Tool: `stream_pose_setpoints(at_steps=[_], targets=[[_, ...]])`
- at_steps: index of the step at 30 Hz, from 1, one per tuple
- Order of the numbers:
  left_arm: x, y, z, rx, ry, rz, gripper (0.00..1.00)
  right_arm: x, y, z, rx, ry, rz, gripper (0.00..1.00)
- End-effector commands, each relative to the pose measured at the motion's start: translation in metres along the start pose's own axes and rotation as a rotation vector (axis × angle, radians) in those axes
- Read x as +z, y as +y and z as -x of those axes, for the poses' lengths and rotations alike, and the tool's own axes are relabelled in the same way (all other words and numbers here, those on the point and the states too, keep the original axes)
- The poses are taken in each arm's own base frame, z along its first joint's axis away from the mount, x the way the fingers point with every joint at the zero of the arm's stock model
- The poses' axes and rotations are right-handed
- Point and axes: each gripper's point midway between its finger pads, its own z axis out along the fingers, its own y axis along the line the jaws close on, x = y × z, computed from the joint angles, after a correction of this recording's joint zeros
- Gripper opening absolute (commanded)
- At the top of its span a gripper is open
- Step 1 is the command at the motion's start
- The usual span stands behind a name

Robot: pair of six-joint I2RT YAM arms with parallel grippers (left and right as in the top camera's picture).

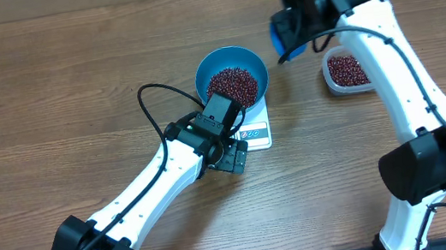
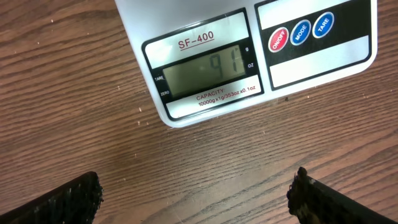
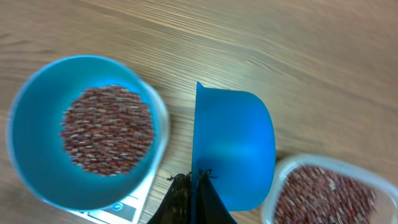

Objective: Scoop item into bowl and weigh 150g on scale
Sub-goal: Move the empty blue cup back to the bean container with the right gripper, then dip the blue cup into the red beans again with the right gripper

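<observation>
The blue bowl (image 1: 231, 76) stands on the white scale (image 1: 257, 131) and holds a heap of red-brown beans (image 1: 232, 86). In the right wrist view the bowl (image 3: 37, 112) and its beans (image 3: 107, 129) lie at the left. My right gripper (image 3: 196, 180) is shut on the handle of a small blue scoop (image 3: 233, 149), held in the air between bowl and tub. My left gripper (image 2: 196, 196) is open over bare wood just in front of the scale (image 2: 205, 18), whose display (image 2: 205, 70) is lit. Its fingers (image 2: 68, 199) hold nothing.
A clear plastic tub (image 1: 345, 72) with more beans (image 3: 320, 196) sits on the table right of the scale. The right arm (image 1: 399, 84) reaches in from the near right, the left arm (image 1: 146, 195) from the near left.
</observation>
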Motion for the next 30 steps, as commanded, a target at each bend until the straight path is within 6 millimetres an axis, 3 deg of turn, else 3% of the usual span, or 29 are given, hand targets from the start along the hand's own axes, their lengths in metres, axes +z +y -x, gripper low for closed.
stream_pose_setpoints(at_steps=[1,10,17,30], targets=[[0.002,0.004,-0.003,0.014,0.008,0.013,1.0,-0.026,-0.028,0.004,0.105,-0.049,-0.023,0.04],[0.002,0.004,-0.003,0.014,0.008,0.012,1.0,-0.031,-0.102,-0.019,0.257,-0.009,-0.095,0.04],[0.002,0.004,-0.003,0.014,0.008,0.012,0.99,-0.037,-0.139,-0.043,0.333,0.042,-0.156,0.04],[0.002,0.004,-0.003,0.014,0.008,0.013,1.0,-0.039,-0.147,-0.051,0.353,0.064,-0.172,0.04]])
